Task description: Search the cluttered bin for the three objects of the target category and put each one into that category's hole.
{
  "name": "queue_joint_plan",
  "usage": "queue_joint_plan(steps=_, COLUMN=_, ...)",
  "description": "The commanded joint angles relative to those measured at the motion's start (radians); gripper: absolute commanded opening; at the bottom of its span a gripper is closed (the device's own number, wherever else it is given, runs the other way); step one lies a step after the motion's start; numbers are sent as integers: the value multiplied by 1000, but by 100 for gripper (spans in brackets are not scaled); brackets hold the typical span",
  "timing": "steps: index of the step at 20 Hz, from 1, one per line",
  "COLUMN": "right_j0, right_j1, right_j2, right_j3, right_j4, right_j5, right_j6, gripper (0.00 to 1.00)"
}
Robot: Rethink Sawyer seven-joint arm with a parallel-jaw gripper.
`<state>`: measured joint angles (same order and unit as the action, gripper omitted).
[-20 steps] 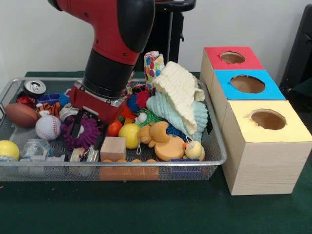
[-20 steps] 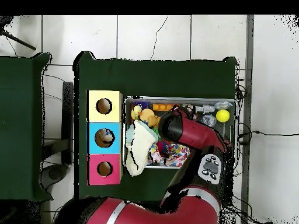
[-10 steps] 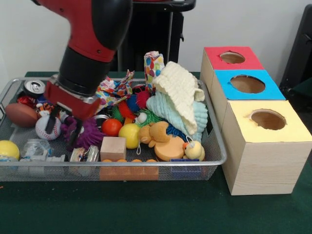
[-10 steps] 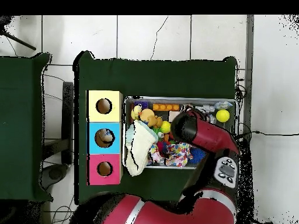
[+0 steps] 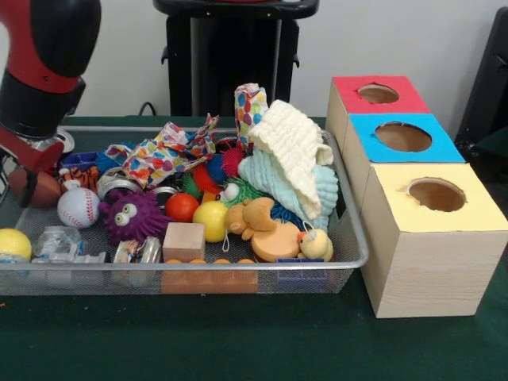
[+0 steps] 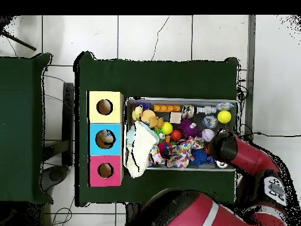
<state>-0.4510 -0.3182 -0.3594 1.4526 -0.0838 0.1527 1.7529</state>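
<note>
From my station I see the wire bin point(image 5: 349, 262) packed with clutter: a baseball point(image 5: 78, 207), a purple googly-eyed toy point(image 5: 131, 214), a yellow ball point(image 5: 211, 220), a wooden block point(image 5: 184, 240) and folded cloths point(image 5: 295, 163). Beside it stand the red point(image 5: 377, 94), blue point(image 5: 403, 136) and yellow point(image 5: 435, 194) holes. The gripper point(image 5: 17, 165) hangs over the bin's end by a football point(image 5: 38, 189); I cannot tell its opening.
</note>
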Motion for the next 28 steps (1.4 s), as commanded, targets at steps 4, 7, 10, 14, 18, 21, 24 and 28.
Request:
queue_joint_plan(steps=4, right_j0=-40, right_j1=141, right_j2=158, right_j3=-4, right_j4=-111, right_j5=-61, right_j6=41, gripper=100)
queue_joint_plan(steps=7, right_j0=-44, right_j1=142, right_j2=162, right_j3=16, right_j4=-111, right_j5=-89, right_j6=70, gripper=100)
queue_joint_plan(steps=10, right_j0=-64, right_j1=119, right_j2=188, right_j3=51, right_j4=-117, right_j5=-102, right_j6=77, gripper=100)
queue_joint_plan(steps=14, right_j0=-80, right_j1=108, right_j2=225, right_j3=62, right_j4=-128, right_j5=-48, right_j6=46, gripper=100)
queue_joint_plan(steps=18, right_j0=-130, right_j1=130, right_j2=309, right_j3=42, right_j4=-156, right_j5=-19, right_j6=-1, gripper=100)
queue_joint_plan(steps=21, right_j0=-153, right_j1=130, right_j2=347, right_j3=43, right_j4=-170, right_j5=-1, right_j6=-11, gripper=100)
queue_joint_plan(steps=24, right_j0=-197, right_j1=130, right_j2=407, right_j3=55, right_j4=-192, right_j5=17, right_j6=-34, gripper=100)
queue_joint_plan(steps=28, right_j0=-245, right_j1=90, right_j2=470, right_j3=88, right_j4=-226, right_j5=85, right_j6=-88, gripper=100)
